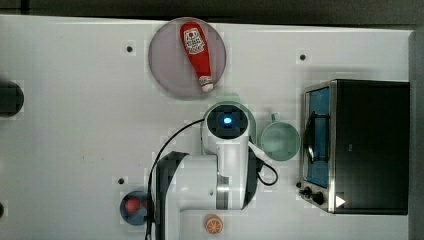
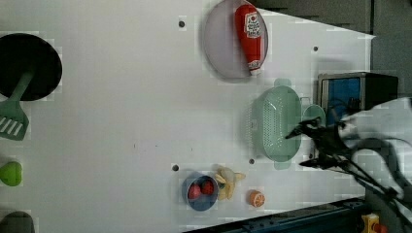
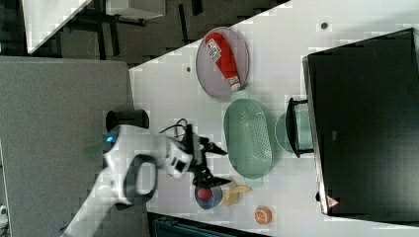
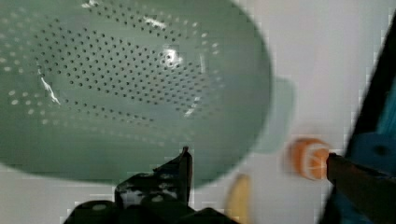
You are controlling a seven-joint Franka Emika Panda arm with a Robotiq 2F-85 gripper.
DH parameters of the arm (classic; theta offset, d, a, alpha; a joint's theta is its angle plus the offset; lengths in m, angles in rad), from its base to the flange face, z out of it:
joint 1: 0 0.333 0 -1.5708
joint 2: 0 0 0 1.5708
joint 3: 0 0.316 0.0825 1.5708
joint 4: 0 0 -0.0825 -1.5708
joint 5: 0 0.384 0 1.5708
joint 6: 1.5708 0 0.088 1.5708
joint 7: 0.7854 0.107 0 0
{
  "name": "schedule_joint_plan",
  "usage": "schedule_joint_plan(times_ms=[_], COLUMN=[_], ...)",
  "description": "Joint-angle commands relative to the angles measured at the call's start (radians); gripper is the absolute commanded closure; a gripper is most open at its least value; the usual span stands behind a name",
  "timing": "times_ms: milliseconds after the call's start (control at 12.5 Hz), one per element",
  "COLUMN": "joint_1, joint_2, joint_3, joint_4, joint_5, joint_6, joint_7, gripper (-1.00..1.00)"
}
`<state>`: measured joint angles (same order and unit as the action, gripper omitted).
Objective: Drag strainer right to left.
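Top view: arm occupies lower centre of frame, its wrist covering most of the strainer [image 1: 231, 98], of which a mint rim shows at frame centre. Green mug [image 1: 280, 141] just right of it; toaster oven [image 1: 367, 145] at right edge; ketchup bottle [image 1: 196, 55] on a grey plate [image 1: 165, 65], upper centre. White table [image 1: 75, 150] under all.

Left view: strainer [image 2: 274, 124] mostly visible, right of centre, oval, upright, dotted with holes, a tab handle at each end. Gripper [image 2: 305, 148] at right, fingers spread wide, holding nothing, one fingertip [image 2: 290, 136] over the strainer's right-hand rim. Blue bowl [image 2: 200, 191] with red fruit, banana [image 2: 227, 182] and orange [image 2: 256, 198] along the lower edge; spatula [image 2: 13, 116] at far left.

Right view: strainer [image 3: 248, 138] at centre, between the plate above and the banana below; gripper [image 3: 217, 168] just left of it, jaws wide and empty.

Wrist view: strainer bowl [image 4: 130, 74] close beneath, one fingertip [image 4: 186, 158] over its near rim.

Handling, by estimate: thin moulded plastic, light, stiff, smooth-bottomed, likely to slide easily and to skid or tip if pushed high. Best hold judged to be the rim wall, one finger inside and one outside, or an end tab.
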<state>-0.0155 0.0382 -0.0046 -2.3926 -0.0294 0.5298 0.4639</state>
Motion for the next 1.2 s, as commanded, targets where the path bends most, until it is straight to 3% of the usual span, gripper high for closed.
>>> schedule_joint_plan(times_ms=[80, 640, 1200], joint_1=[-0.005, 0.012, 0.043], joint_2=[0.033, 0.281, 0.373], joint_3=[0.012, 0.016, 0.031], joint_4=[0.047, -0.012, -0.013], joint_5=[-0.007, -0.006, 0.025], joint_6=[0.181, 0.551, 0.619], joint_7=[0.149, 0.278, 0.306], gripper=[-1.0, -1.0, -1.0])
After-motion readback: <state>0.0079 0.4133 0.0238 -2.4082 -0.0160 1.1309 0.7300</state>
